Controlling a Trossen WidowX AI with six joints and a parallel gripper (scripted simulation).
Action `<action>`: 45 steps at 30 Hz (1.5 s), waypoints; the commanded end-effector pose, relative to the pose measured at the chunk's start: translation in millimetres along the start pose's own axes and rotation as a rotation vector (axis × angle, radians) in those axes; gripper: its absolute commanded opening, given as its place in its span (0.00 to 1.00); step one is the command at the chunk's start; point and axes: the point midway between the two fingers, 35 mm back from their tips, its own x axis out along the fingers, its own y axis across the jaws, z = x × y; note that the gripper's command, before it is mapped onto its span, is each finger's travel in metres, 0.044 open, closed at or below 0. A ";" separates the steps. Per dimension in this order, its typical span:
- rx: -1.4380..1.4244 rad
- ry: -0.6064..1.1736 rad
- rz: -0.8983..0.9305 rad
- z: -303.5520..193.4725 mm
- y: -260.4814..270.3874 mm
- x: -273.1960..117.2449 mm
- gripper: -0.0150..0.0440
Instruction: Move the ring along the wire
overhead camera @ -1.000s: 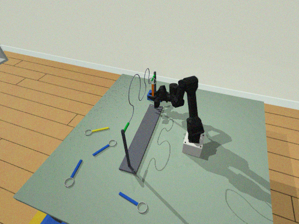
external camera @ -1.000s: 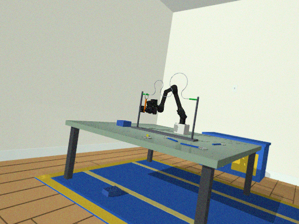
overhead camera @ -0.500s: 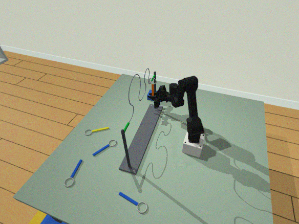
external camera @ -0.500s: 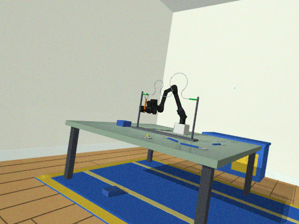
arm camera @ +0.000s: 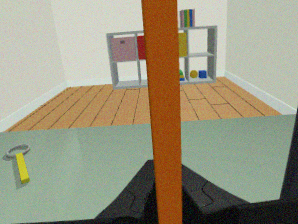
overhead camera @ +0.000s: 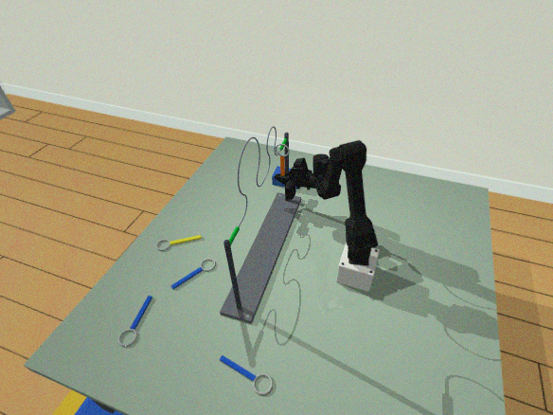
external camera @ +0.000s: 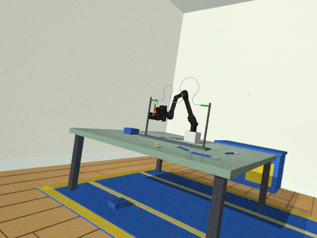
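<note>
The orange handle (overhead camera: 282, 166) (external camera: 154, 111) (arm camera: 162, 100) hangs upright below its ring, which is around the green part (external camera: 152, 100) beside the far post (overhead camera: 286, 136) (external camera: 146, 125). My gripper (overhead camera: 282, 178) (external camera: 153, 117) (arm camera: 160, 166) is shut on the handle's lower part. In the wrist view the handle stands between the two black fingertips, and a dark post (arm camera: 292, 165) is close at the right. The grey wire (overhead camera: 239, 175) (external camera: 190, 77) curves to the other green part (overhead camera: 234, 235) (external camera: 204, 105) at the near post (overhead camera: 232, 272) (external camera: 207, 125). Exact ring contact is too small to tell.
A dark base bar (overhead camera: 265, 251) joins the posts. A blue block (external camera: 131, 131) lies behind the far post. A yellow-handled ring tool (overhead camera: 186, 240) (arm camera: 22, 167) and blue-handled ones (overhead camera: 187, 278) (overhead camera: 142, 312) (overhead camera: 238, 368) lie on the table.
</note>
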 end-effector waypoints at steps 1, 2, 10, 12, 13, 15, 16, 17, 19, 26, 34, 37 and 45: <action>0.000 0.000 -0.001 2.4 0.1 -0.1 0.00; 0.000 0.000 -0.002 3.8 0.1 -0.2 0.00; 0.001 -0.001 -0.007 16.2 0.8 -1.2 0.00; 0.001 -0.001 -0.007 16.2 0.8 -1.2 0.00; 0.001 -0.001 -0.007 16.2 0.8 -1.2 0.00; 0.001 -0.001 -0.007 16.2 0.8 -1.2 0.00; 0.001 -0.001 -0.007 16.2 0.8 -1.2 0.00; 0.001 -0.001 -0.007 16.2 0.8 -1.2 0.00; 0.001 -0.001 -0.007 16.2 0.8 -1.2 0.00; 0.001 -0.001 -0.007 16.2 0.8 -1.2 0.00; 0.002 -0.001 -0.008 16.1 6.3 -1.1 0.00; 0.003 -0.002 -0.008 16.1 9.3 -1.1 0.00; 0.006 -0.003 -0.008 16.1 17.5 -1.0 0.00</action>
